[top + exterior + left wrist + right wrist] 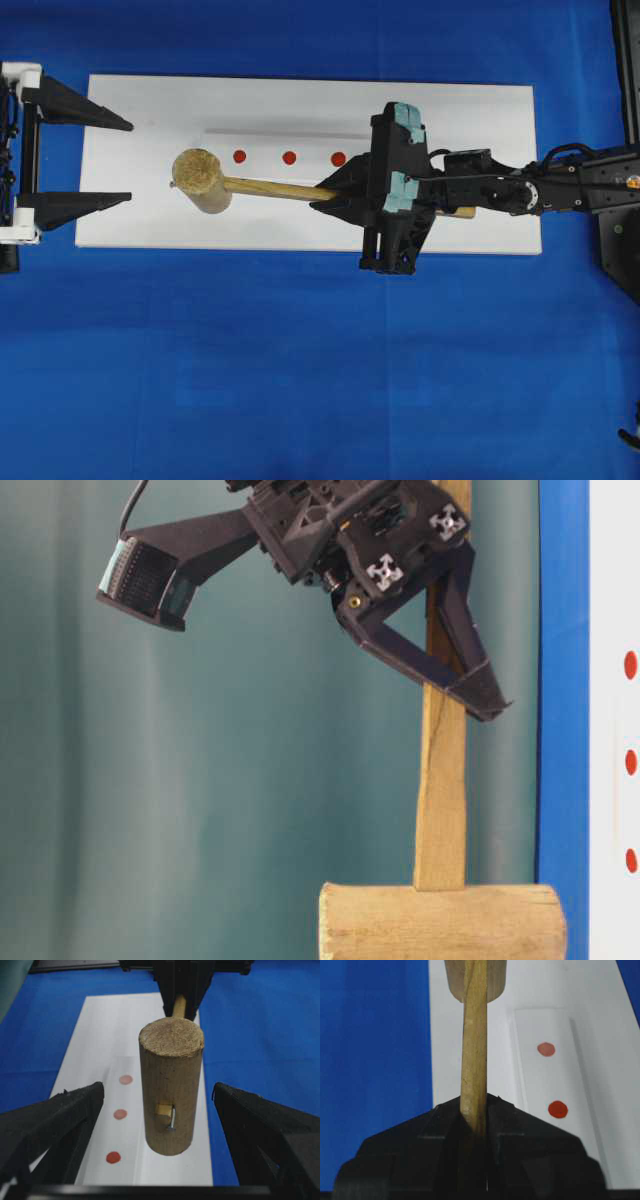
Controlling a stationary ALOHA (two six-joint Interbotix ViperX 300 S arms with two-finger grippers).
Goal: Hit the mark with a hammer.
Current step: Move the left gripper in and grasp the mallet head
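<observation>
The hammer [200, 178], a light wooden mallet, is held over the white board [130, 220]; its handle [280, 188] runs right. My right gripper [335, 195] is shut on the handle [474, 1050], with a black finger on each side. Three red marks [289, 157] lie in a row on the board, just beyond the handle. The mallet head [171, 1085] hangs above the board beside the marks [120, 1114], just past the tips of my left gripper [157, 1089] but touching neither. My left gripper [125, 160] stands open at the board's left end.
The board lies on a blue cloth [300, 380]. A small nail [171, 1122] sticks out of the mallet head's end side. The right arm [540, 190] reaches in from the right edge. A clear strip [550, 1075] covers the marks.
</observation>
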